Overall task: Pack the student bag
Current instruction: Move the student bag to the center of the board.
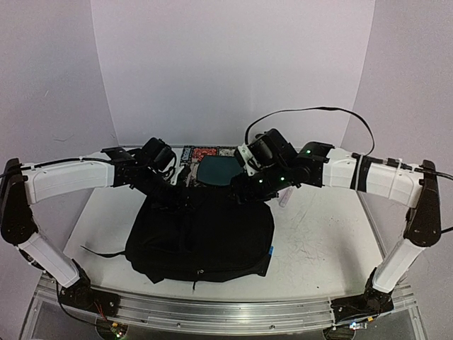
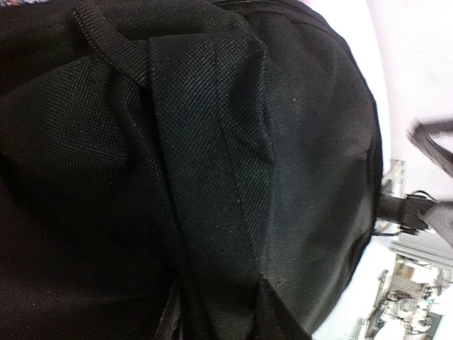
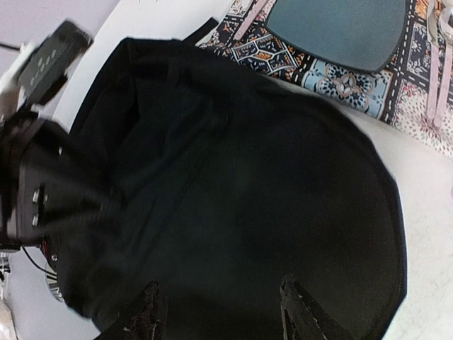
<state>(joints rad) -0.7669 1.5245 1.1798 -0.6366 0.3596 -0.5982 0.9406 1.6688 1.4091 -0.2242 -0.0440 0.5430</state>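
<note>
The student bag (image 1: 202, 237) is a large black fabric backpack lying flat in the middle of the table. It fills the left wrist view (image 2: 212, 142) and most of the right wrist view (image 3: 233, 184). My left gripper (image 1: 177, 195) is at the bag's far left top. Its fingers (image 2: 279, 308) are closed on a fold of the bag's fabric (image 2: 226, 283). My right gripper (image 1: 239, 191) hovers over the bag's far right top. Its fingers (image 3: 301, 315) are spread apart with nothing between them.
A dark teal flat item (image 1: 218, 171) lies on a patterned cloth or book (image 1: 205, 153) just behind the bag; both also show in the right wrist view, the item (image 3: 340, 28) and the cloth (image 3: 340, 79). A small pink item (image 1: 285, 197) lies to the bag's right.
</note>
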